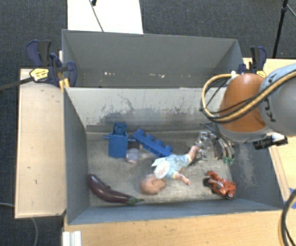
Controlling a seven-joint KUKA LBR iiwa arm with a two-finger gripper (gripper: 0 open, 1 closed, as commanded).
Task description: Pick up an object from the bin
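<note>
My gripper (212, 146) hangs low at the right side of the bin, under the arm's orange cover. A small doll (169, 167) in pale blue clothes lies just left of it, its head toward the front and one raised limb reaching up close to the gripper. Whether they touch I cannot tell. A red toy vehicle (220, 184) lies on the floor just in front of the gripper. A long blue building brick (152, 143) lies slantwise to the left of the doll.
A blue cup-like block (118, 141) stands at the back left of the floor. A dark purple toy aubergine (109, 191) lies along the front left wall. The arm and its cables cover the bin's right rear corner.
</note>
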